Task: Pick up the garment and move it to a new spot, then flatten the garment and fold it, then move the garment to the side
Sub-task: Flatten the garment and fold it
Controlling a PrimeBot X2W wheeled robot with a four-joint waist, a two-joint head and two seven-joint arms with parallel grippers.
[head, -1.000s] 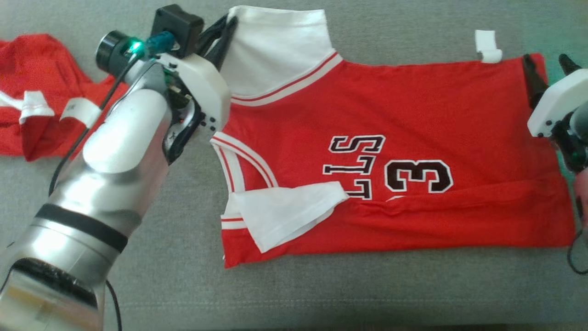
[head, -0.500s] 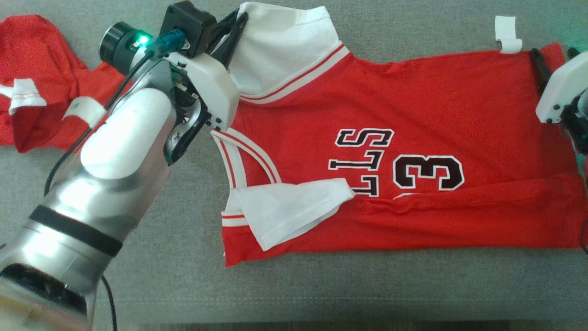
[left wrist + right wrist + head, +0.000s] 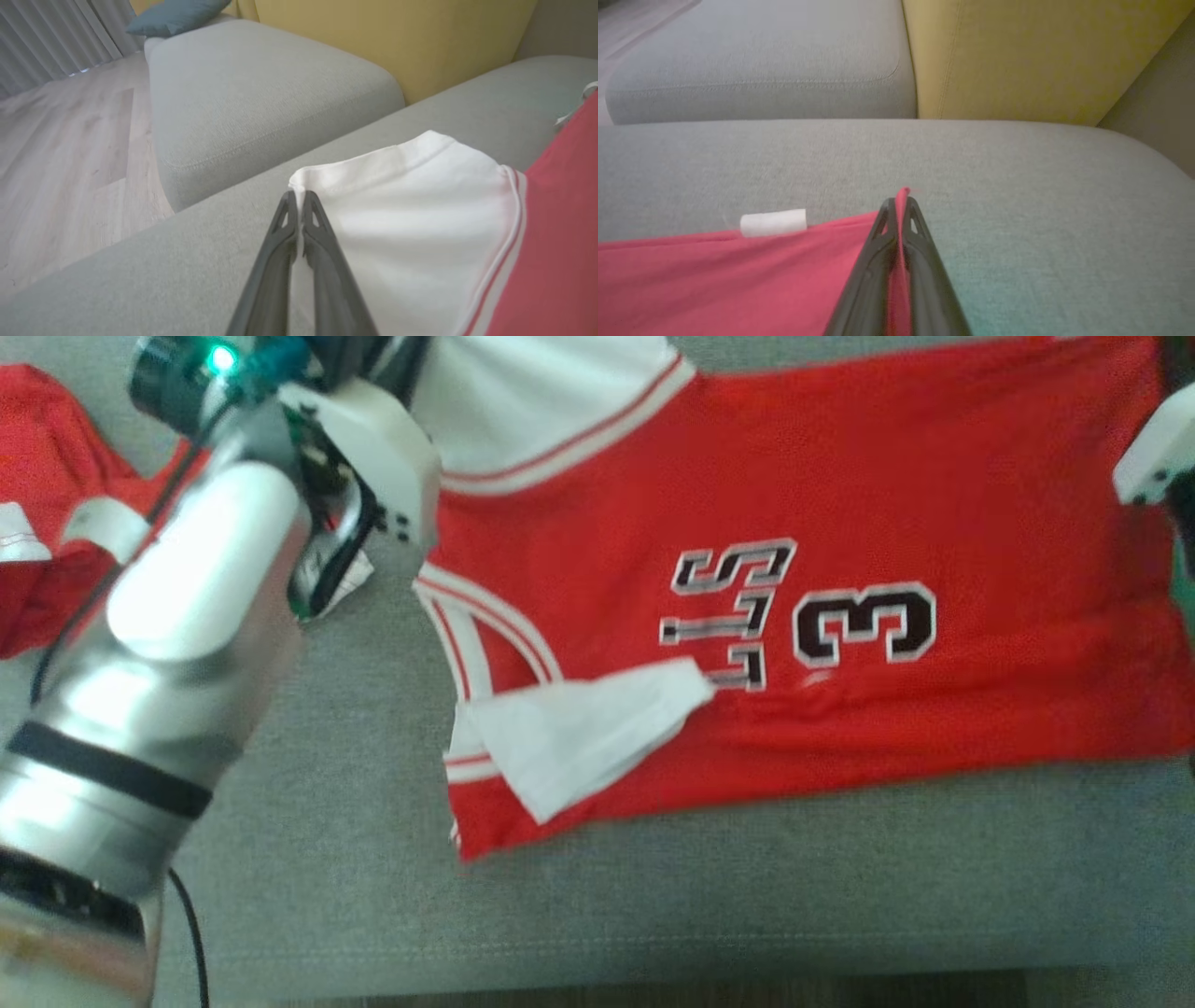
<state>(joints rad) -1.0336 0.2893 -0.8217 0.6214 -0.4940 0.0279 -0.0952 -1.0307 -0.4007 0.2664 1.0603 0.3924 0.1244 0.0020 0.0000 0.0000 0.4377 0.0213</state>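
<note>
The jersey [image 3: 840, 495] lay spread on the sofa [image 3: 653, 905], left tool [image 3: 297, 198] closed on its white sleeve corner, right tool [image 3: 900, 203] pinching a red hem corner, probably to lift that edge for folding.

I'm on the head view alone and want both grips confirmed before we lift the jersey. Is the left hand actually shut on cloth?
Observer: Yes. The left hand is shut on a corner of the white sleeve of the jersey.
Operator: And the right hand?
Observer: The right hand is shut on the red hem corner, and a tip of cloth pokes out past its fingertips.
Operator: What lies beyond the jersey?
Observer: A yellow backrest rises behind the grey cushion that the jersey lies on.
</note>
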